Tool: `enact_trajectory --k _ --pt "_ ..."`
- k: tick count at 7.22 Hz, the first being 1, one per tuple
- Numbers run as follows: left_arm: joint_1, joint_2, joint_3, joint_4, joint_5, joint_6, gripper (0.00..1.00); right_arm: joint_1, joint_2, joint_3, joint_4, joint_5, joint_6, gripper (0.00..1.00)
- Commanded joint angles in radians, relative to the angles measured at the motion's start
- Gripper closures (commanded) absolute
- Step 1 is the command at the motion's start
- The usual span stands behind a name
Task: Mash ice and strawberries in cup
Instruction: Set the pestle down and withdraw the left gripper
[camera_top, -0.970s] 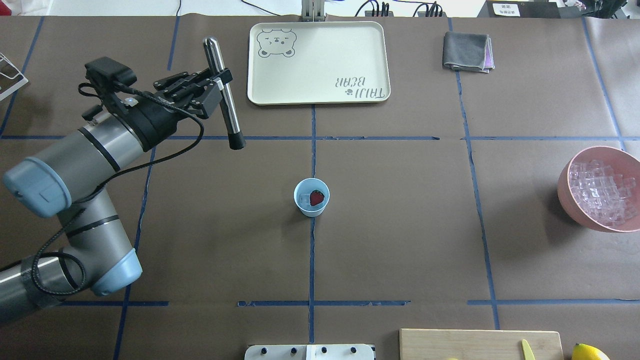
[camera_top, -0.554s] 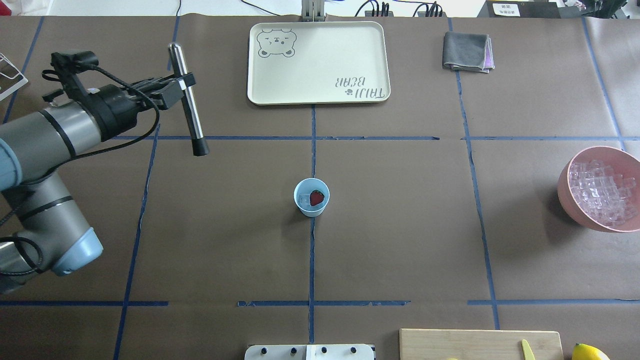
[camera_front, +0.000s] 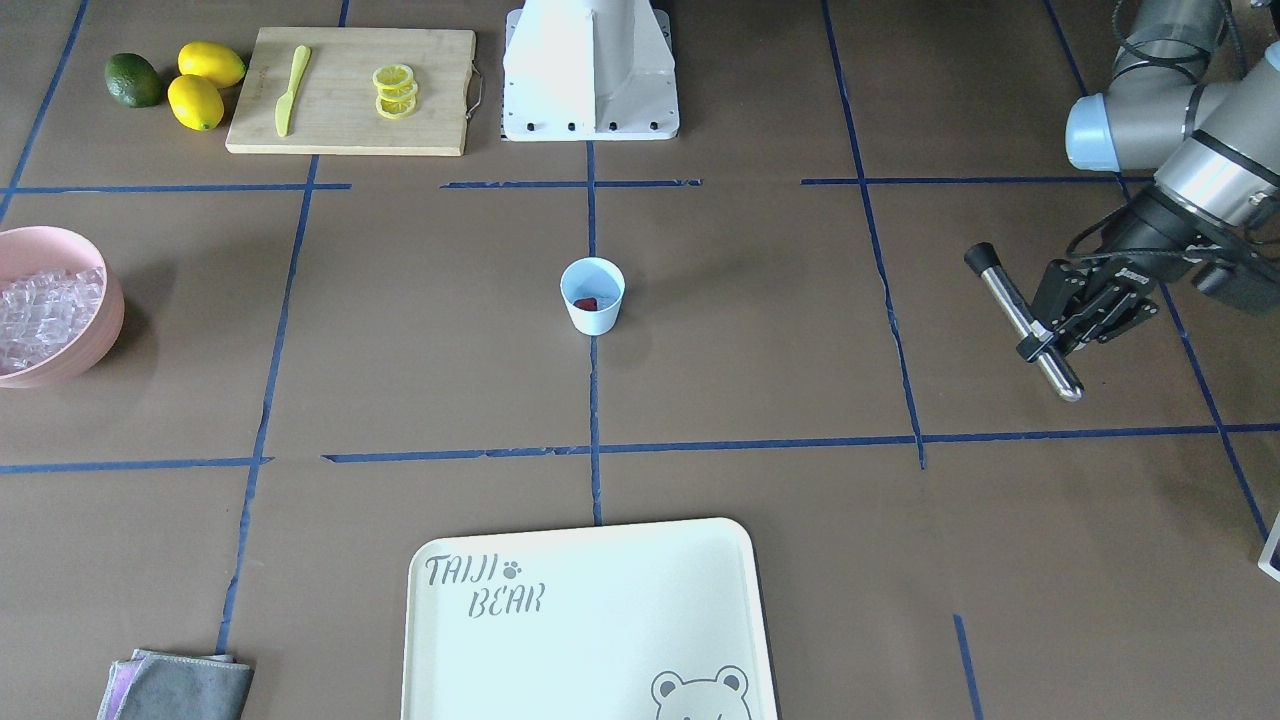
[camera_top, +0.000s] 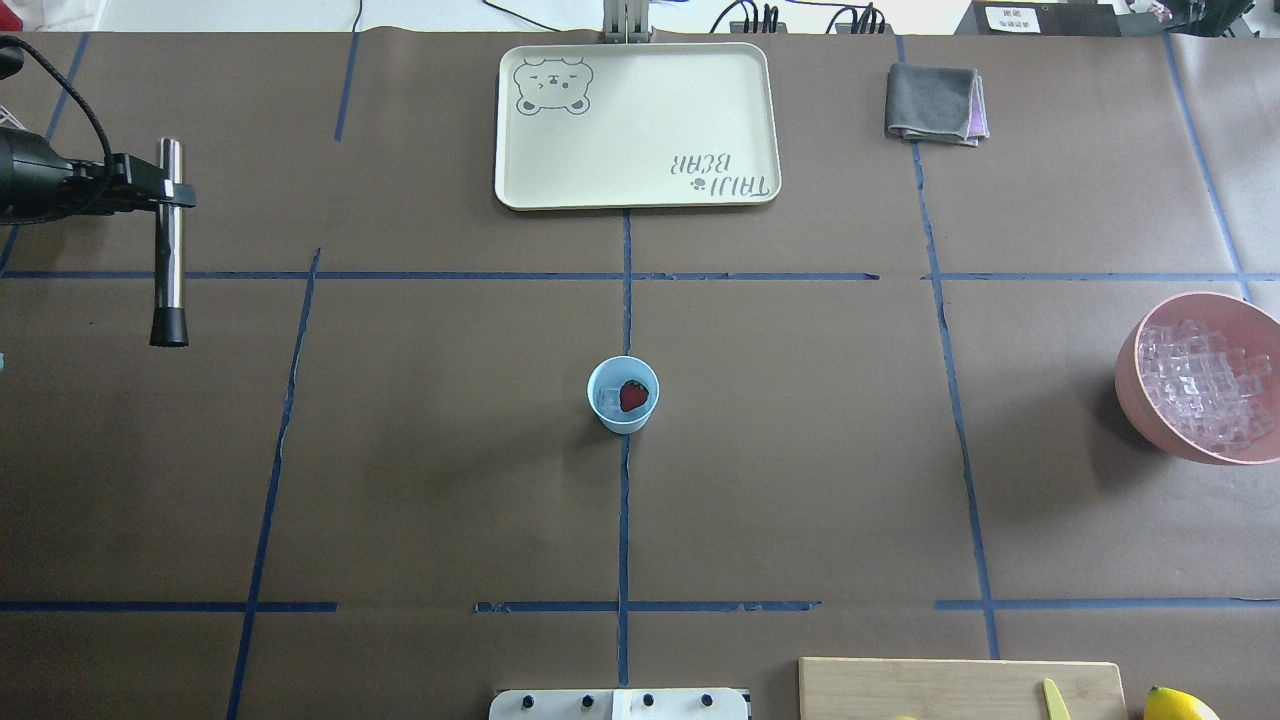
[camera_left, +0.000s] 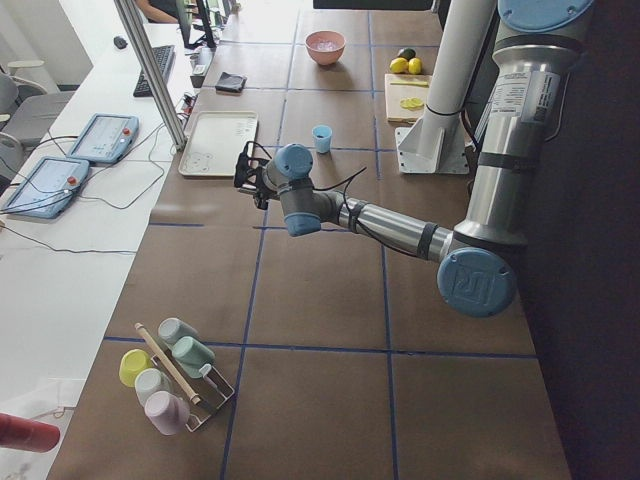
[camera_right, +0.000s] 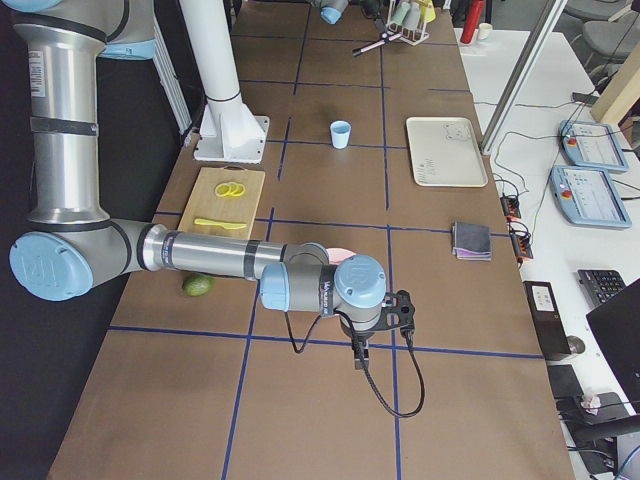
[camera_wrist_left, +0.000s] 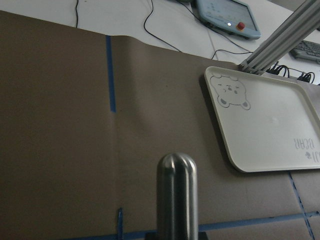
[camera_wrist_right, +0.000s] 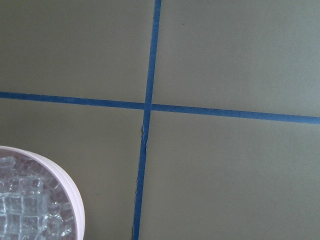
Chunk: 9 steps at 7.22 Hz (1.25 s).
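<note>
The left gripper (camera_top: 171, 194) is closed across a steel muddler (camera_top: 166, 265), gripping it on the upper shaft near the rounded bare end. The rod looks closer to level than upright. Its long axis runs toward the robot, with the black tip (camera_top: 169, 330) on the near end.

The cup (camera_top: 622, 395) stands at the middle of the bench, well apart from this gripper, off to its right and a little nearer the robot. Inside it are the strawberry (camera_top: 634, 396) and some ice (camera_top: 607, 401) beside it, neither looking crushed.

I judge that the muddler must swing black tip down and travel right to sit over the cup's mouth.

The right gripper (camera_right: 400, 309) hangs near the pink bowl (camera_top: 1135, 385) of ice at the right end. I cannot tell whether it is open or closed.
</note>
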Motion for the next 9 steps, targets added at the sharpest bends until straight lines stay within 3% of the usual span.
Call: enact_trajectory --k 1,4,9 --pt "-0.079 0.087 0.06 0.051 -0.132 0.164 1.0 0.0 0.001 0.001 0.003 0.001 0.002 0.0" --pt "-0.102 0.117 0.216 0.091 -0.131 0.435 1.0 0.0 0.001 -0.002 0.002 0.001 0.0 0.0" --pt "-0.085 0.206 0.241 0.091 0.015 0.475 1.0 -0.002 0.004 -0.002 0.004 -0.002 -0.002 0.0"
